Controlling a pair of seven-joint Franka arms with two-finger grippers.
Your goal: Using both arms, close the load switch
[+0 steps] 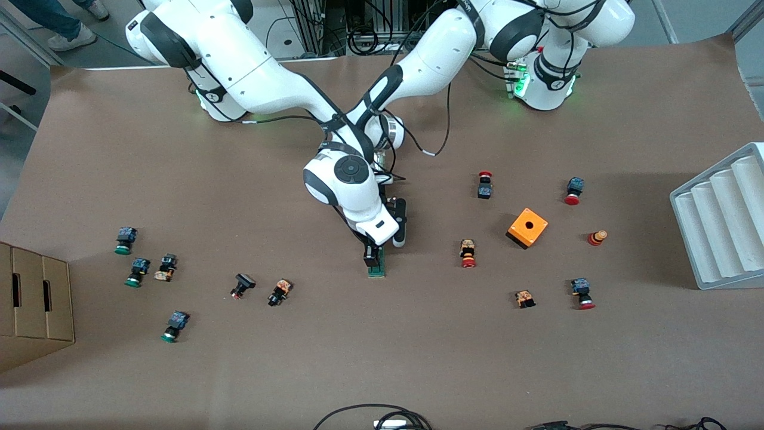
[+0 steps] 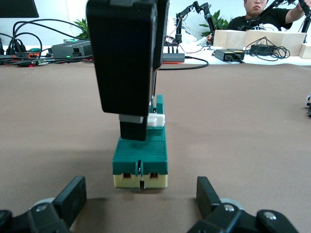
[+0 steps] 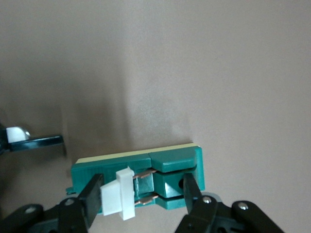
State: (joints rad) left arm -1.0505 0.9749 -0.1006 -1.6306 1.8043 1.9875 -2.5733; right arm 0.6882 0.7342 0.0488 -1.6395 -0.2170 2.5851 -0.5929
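The load switch (image 1: 376, 269), a narrow green block with a white sliding piece (image 3: 119, 194), lies on the brown table in the middle. My right gripper (image 1: 373, 254) comes down onto it. In the right wrist view (image 3: 141, 196) one finger is against the white piece and the other against the green end block, and the copper blades still show between them. My left gripper (image 2: 141, 194) is open and low over the table. Its fingers (image 1: 399, 230) are spread just short of the switch's cream end (image 2: 141, 180), at the end toward the robots' bases, not touching it.
An orange box with a hole (image 1: 527, 227) and several red-capped push buttons (image 1: 467, 253) lie toward the left arm's end. Green-capped buttons (image 1: 136, 272) and a cardboard box (image 1: 30, 304) are toward the right arm's end. A grey ribbed tray (image 1: 722, 221) sits at the edge.
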